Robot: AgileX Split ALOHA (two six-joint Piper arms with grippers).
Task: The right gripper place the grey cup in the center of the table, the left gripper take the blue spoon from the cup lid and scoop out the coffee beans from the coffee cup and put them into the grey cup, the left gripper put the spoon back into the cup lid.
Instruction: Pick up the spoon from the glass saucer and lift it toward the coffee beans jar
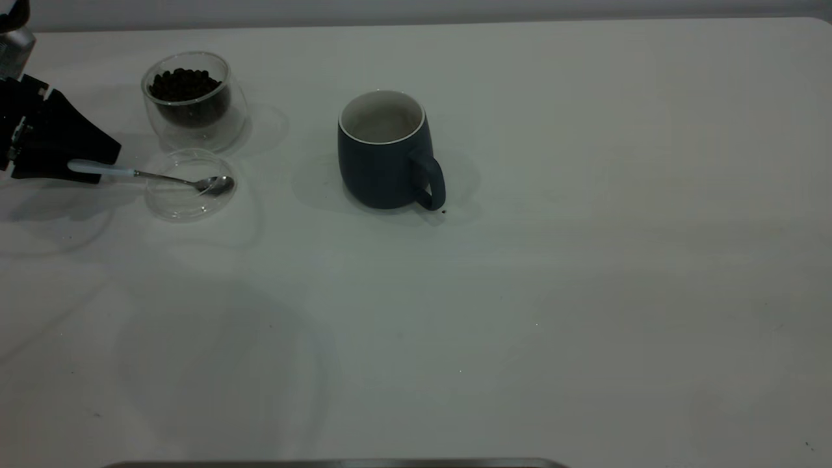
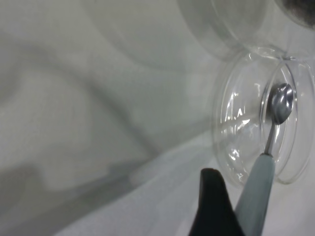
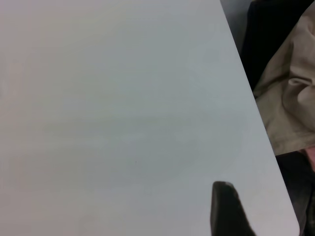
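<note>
Left end effector at nine o'clock on worktop, closing on blue spoon handle; bowl resting in cup lid. Right end effector: empty, above worktop; cannot tell how far open.

I counted one grey cup, one coffee cup holding many coffee beans, one cup lid, and one blue spoon.

Looks like a robot lab or test bench, not a home kitchen: wide plain off-white table with a bare pale wall strip behind it, props laid out sparsely, black robot end effector reaching in at the table's left edge. Beige fabric sits past the table edge.
</note>
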